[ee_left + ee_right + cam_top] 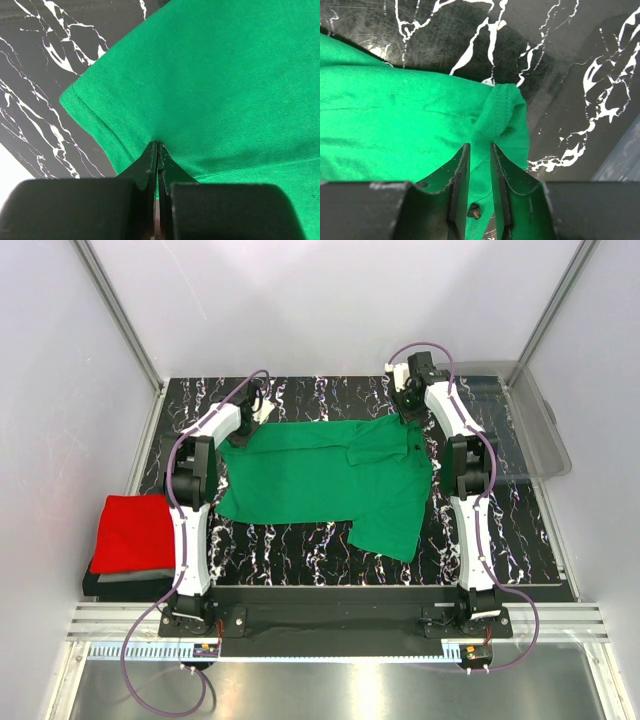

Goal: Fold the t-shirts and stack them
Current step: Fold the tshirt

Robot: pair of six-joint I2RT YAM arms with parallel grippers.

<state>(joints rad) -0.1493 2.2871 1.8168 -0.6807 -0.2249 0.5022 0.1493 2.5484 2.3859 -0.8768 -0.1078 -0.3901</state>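
Note:
A bright green t-shirt (330, 475) lies spread across the black marbled table (520, 540), one sleeve hanging toward the near edge. My left gripper (245, 438) is at the shirt's far left corner. In the left wrist view it (157, 145) is shut on the green cloth (225, 75) just inside the stitched hem. My right gripper (410, 418) is at the far right corner. There its jaws (480, 147) are slightly open over a bunched ridge of green cloth (395, 115) below a rolled hem (502, 107). A folded red t-shirt (135, 530) rests on a grey one (125, 577) at the left.
A clear plastic bin (535, 430) stands at the far right, close behind the right arm. The folded stack sits at the table's near left corner. Pale walls enclose the table on three sides.

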